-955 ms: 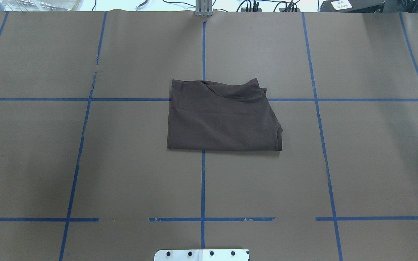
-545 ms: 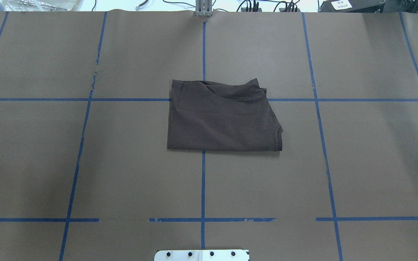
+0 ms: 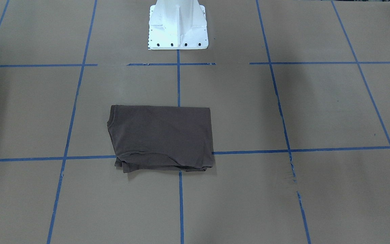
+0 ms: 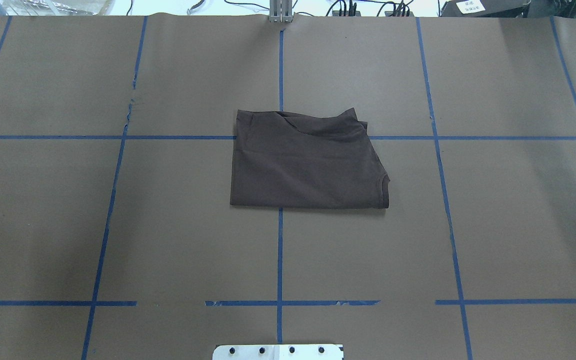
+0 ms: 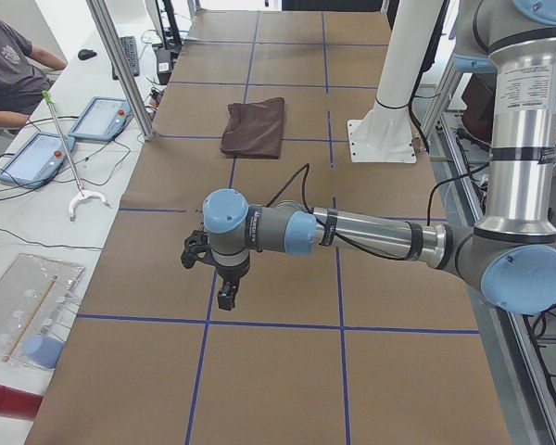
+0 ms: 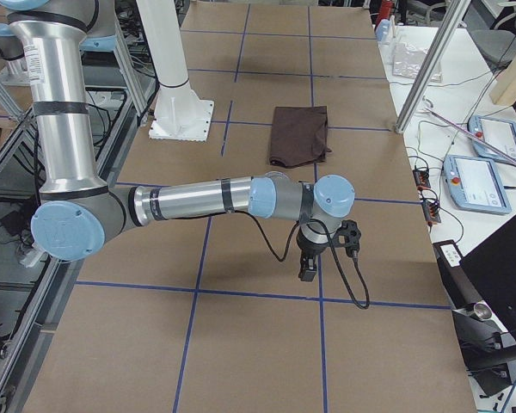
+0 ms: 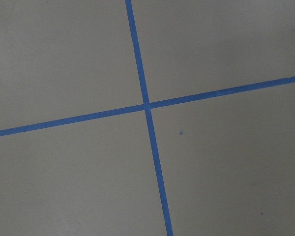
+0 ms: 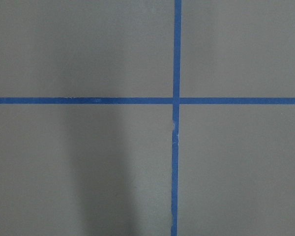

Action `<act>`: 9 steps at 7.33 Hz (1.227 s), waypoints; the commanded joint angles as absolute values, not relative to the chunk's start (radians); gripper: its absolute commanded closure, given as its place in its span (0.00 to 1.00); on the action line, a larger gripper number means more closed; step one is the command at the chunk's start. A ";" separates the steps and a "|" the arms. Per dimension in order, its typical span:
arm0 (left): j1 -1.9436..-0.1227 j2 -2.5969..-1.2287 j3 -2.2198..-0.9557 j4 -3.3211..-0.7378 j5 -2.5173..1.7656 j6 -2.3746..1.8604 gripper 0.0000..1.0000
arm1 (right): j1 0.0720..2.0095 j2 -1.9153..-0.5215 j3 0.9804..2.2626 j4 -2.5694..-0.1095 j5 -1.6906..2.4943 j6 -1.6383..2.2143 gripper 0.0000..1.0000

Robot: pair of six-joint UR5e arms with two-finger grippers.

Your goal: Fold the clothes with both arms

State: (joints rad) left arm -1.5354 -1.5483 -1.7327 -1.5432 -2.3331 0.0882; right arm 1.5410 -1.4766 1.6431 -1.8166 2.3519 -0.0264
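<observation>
The dark brown-grey T-shirt (image 4: 308, 162) lies folded into a compact rectangle at the table's middle, with a collar or sleeve edge at its right side. It also shows in the front view (image 3: 163, 135) and in both side views (image 5: 255, 125) (image 6: 300, 133). My left gripper (image 5: 224, 298) hangs above bare paper far from the shirt, at the table's left end. My right gripper (image 6: 308, 271) hangs the same way at the right end. Both show only in side views, so I cannot tell if they are open or shut. The wrist views show only paper and tape.
Brown paper (image 4: 168, 240) with blue tape lines (image 4: 279, 250) covers the table. The white pedestal (image 3: 178, 27) stands at the near edge. Tablets (image 5: 37, 153) and a seated person (image 5: 9, 69) are beyond the far edge, past a metal post (image 5: 120, 65).
</observation>
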 commanded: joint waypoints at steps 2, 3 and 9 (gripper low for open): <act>-1.536 -1.548 -1.729 -1.534 -2.336 0.089 0.00 | 1.490 -1.480 1.641 -1.793 2.350 -0.026 0.00; -1.536 -1.548 -1.730 -1.539 -2.336 0.083 0.00 | 1.489 -1.483 1.644 -1.764 2.352 -0.015 0.00; -1.534 -1.557 -1.755 -1.552 -2.327 0.083 0.00 | 1.493 -1.488 1.651 -1.759 2.373 -0.017 0.00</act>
